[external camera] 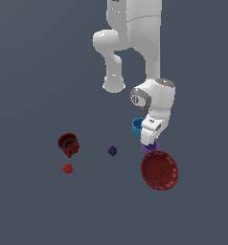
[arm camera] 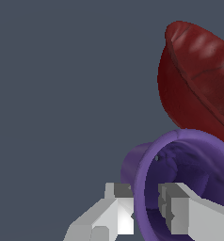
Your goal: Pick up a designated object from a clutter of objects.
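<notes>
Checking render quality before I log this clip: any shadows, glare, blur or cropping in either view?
Exterior view: flat, even light, no cast shadows, sharp; the arm hides part of the purple cup. Wrist view: sharp, soft highlights on the red dish; dish, cup and gripper run off the frame edge.

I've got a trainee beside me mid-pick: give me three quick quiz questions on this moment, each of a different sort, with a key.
1. True or false: the gripper has one finger inside and one finger outside the rim of the small purple tapered cup.
2. Multiple choice: which item sits right next to the purple cup on the side away from the arm? A) the dark red mug B) the wide red ribbed dish C) the tiny red strawberry
3. Fill in: in the exterior view, the light-blue cup is partly hidden behind the robot's ____.

Key: 1 true; 2 B; 3 wrist (hand).
</notes>
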Robot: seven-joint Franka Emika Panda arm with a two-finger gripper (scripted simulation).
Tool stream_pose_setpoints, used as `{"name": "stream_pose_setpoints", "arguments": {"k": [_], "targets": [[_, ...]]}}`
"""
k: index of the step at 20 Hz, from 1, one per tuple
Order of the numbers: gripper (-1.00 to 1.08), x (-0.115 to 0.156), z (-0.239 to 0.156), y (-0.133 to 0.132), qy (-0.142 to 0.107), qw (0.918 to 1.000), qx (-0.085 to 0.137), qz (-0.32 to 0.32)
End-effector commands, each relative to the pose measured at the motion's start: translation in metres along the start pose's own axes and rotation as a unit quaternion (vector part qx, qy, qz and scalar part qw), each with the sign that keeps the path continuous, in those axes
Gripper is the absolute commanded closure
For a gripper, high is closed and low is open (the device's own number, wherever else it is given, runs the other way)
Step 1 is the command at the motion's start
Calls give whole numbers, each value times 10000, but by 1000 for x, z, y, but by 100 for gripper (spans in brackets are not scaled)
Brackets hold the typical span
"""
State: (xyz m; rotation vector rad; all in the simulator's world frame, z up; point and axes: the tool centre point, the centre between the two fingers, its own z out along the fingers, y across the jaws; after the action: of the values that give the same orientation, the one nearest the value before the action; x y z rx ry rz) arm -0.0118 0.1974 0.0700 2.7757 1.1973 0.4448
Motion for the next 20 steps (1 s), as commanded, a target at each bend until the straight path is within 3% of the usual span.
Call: {"name": "stream_pose_setpoints", "arguments": {"k": [1,10,20], "targets": [[108,0,0,0,0,10000,0,1],[108,-6,-16,5,-1,10000,-2,-3],[108,-24,-64,22,-7,10000,-14,-16]]}}
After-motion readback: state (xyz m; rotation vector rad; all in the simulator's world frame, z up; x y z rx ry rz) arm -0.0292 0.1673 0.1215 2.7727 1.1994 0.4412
